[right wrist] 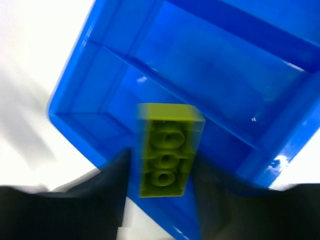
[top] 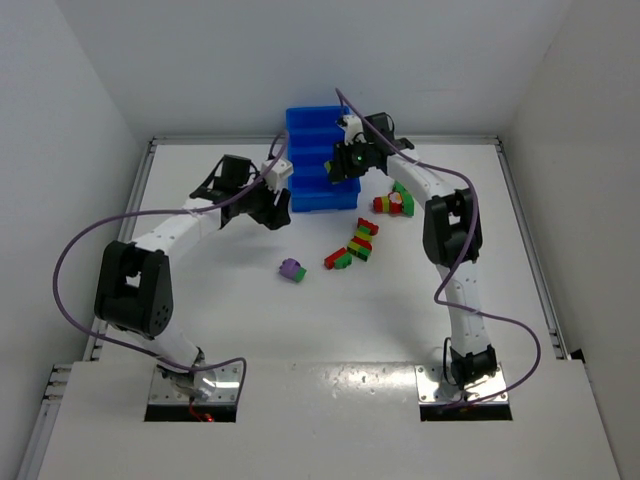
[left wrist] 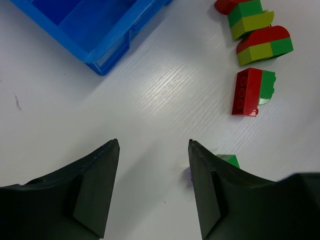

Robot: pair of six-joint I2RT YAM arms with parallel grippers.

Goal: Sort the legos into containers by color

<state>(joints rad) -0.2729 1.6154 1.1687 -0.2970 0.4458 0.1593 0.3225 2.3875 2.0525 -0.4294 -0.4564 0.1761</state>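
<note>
Gripping a brick (right wrist: 167,155), the right pincer (right wrist: 162,170) hangs it over a tray (right wrist: 100,65) compartment below, seemingly poised to drop; left pincer (left wrist: 153,145) stands open, empty, above bench (left wrist: 150,90).

A white table (top: 380,320) stands between white walls (top: 300,50), bearing perhaps a small dark scuff (left wrist: 18,102)

High rear view looks down; both close wrist views share the tray (left wrist: 117,49).
</note>
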